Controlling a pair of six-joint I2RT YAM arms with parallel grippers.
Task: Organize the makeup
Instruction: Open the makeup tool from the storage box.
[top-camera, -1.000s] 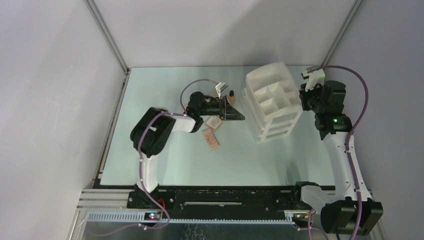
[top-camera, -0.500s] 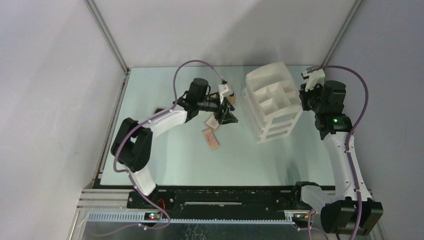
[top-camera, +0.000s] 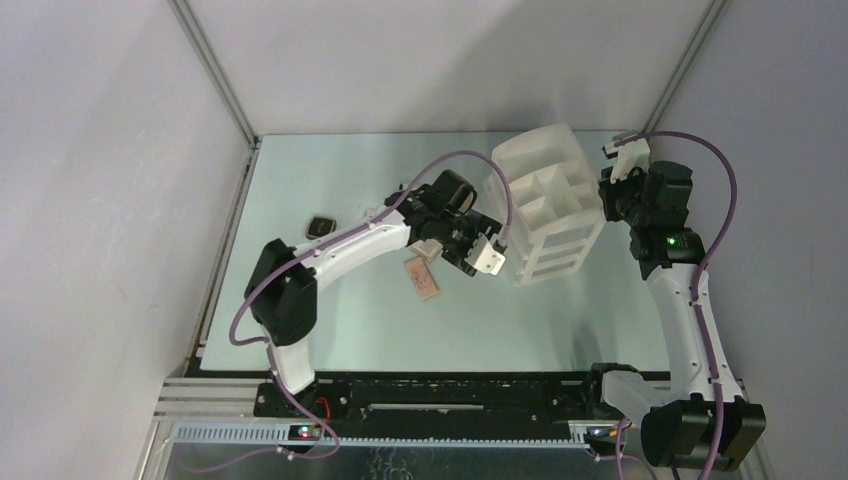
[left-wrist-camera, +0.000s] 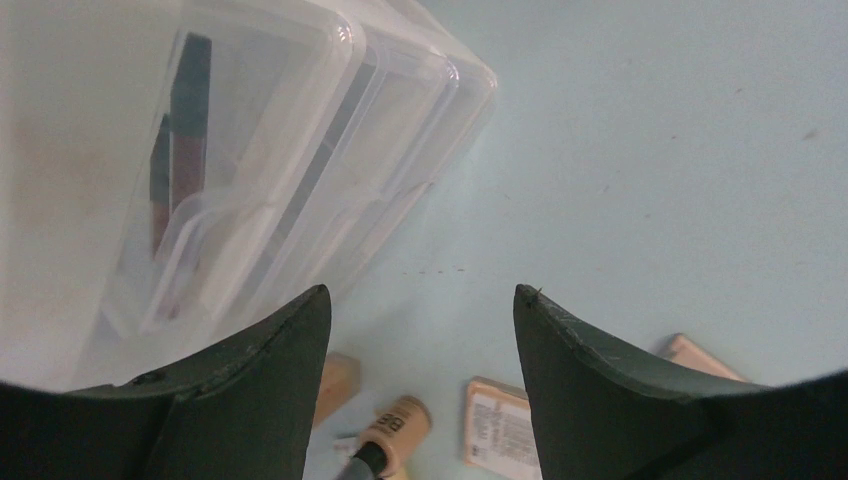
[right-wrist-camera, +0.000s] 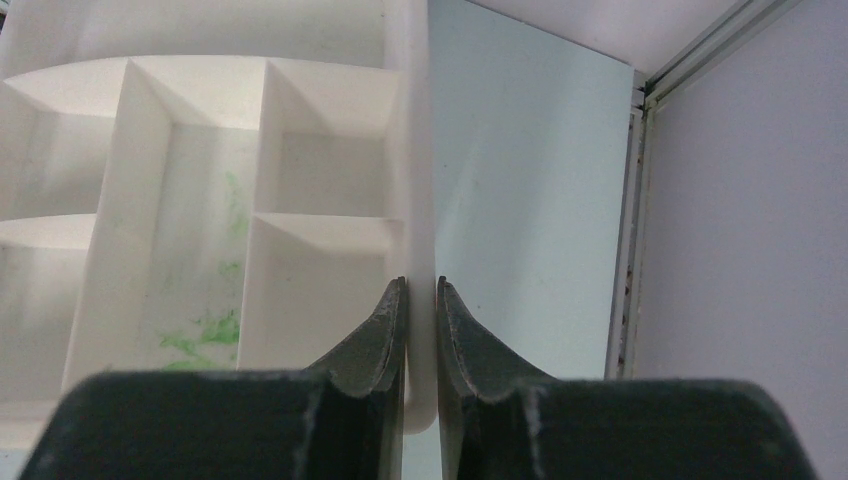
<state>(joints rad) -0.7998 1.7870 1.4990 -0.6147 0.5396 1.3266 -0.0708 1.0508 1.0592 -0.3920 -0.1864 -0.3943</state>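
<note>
Makeup (top-camera: 424, 278) is lying mostly loose on the table (top-camera: 330, 320) to the left of the organizer (top-camera: 548, 262); sorting is looking far from finished. Two flat palettes (top-camera: 427, 246) are sitting just left of the organizer's drawer front, one close to it, the other a little further out toward the near edge. Black compact (top-camera: 321, 224) is lying well apart, far left of the organizer. Left wrist view is showing a beige bottle (left-wrist-camera: 393, 428) with a black cap standing upright near the organizer's lower corner, one of the palettes beside it, and a small beige piece (left-wrist-camera: 335, 378) too cropped to name. Dark slim pieces (left-wrist-camera: 185, 110) are showing through the organizer's translucent drawers, so some items are probably stowed already; what they are I cannot tell. Top compartments, seen from the right wrist, are showing only green smears, no makeup. Left gripper (left-wrist-camera: 420, 295) is hovering over the table at the organizer's front-left corner, jaws standing wide with nothing between them. Right gripper (right-wrist-camera: 420, 290) is pinching the organizer's right-hand wall, jaws narrow and clamped on the plastic, apparently steadying it. Judging from this, bottle, palettes and compact are all waiting to go in. Pencils and tubes are not showing on the table, so they are either stowed or hidden under the left arm. Next pick is probably one of the pieces lying just below the open left jaws.
</note>
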